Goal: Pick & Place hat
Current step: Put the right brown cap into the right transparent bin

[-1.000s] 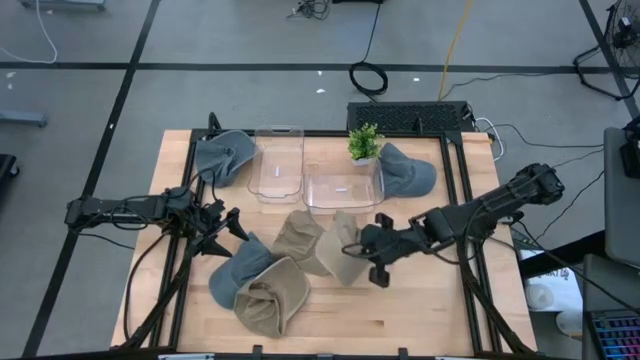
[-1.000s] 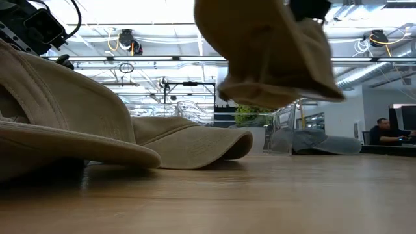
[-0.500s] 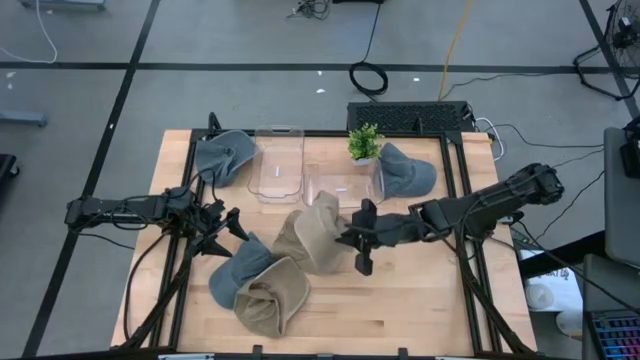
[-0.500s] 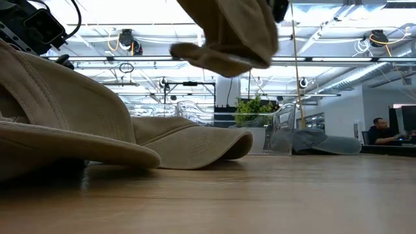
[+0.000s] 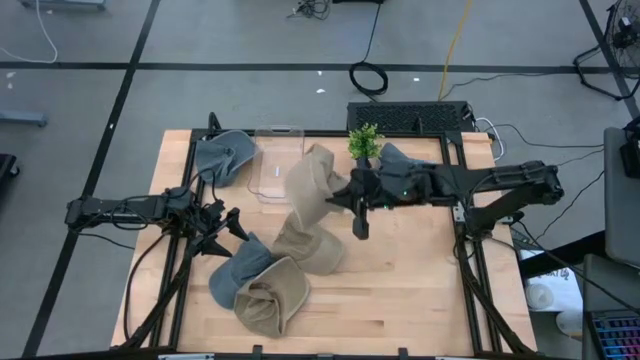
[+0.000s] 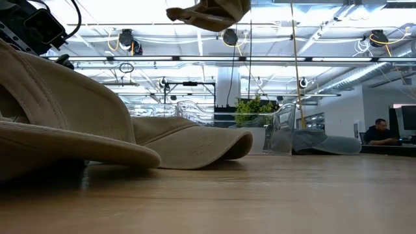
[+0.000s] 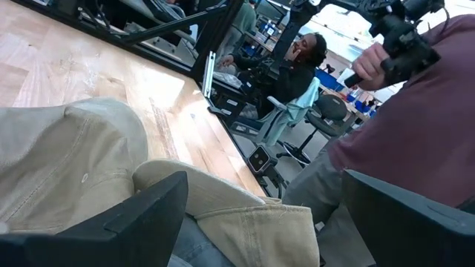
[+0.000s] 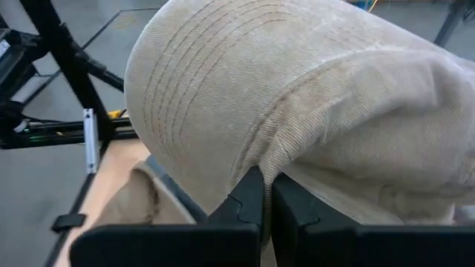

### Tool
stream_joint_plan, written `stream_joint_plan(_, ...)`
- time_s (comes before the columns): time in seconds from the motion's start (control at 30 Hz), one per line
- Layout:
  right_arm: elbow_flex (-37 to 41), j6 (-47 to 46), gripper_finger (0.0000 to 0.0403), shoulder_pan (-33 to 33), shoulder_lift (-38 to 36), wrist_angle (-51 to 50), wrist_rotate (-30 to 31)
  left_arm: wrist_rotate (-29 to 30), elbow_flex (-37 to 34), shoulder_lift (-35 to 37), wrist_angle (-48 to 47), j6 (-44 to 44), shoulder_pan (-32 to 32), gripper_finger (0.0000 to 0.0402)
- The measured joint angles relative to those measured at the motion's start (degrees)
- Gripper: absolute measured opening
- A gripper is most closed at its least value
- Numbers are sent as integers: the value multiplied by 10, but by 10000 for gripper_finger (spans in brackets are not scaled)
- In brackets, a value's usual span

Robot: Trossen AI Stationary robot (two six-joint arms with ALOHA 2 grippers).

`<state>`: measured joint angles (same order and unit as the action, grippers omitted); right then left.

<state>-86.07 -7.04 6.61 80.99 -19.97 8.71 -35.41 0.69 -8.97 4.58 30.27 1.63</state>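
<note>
Two caps lie nearest the front edge of the table (image 5: 400, 300) — a tan cap (image 5: 268, 297) with a grey cap (image 5: 236, 272) just behind it, touching. Another tan cap (image 5: 312, 247) sits a little farther in, near the middle. The left gripper (image 5: 232, 224) waits at the left side just beside the grey cap, fingers spread wide and empty. Farther back, the right gripper (image 5: 340, 196) is clamped shut on a tan hat (image 5: 310, 185), holding it up in the air over the clear bins (image 5: 278, 165) — in the low view the hat (image 6: 208, 12) hangs at the top, well clear of the wood. At the back stand a small green plant (image 5: 364, 142) and two more grey caps, one at the left corner (image 5: 222, 153) and one beside the plant (image 5: 408, 165).
</note>
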Motion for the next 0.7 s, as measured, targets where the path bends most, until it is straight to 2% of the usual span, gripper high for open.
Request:
stream_joint_plan(0.3,-10,26,0,-40,0,63,-29,0,0,0,0,0,0,361)
stream_joint_plan(0.7,-10,37,0,-60,0,64,-29,0,0,0,0,0,0,361)
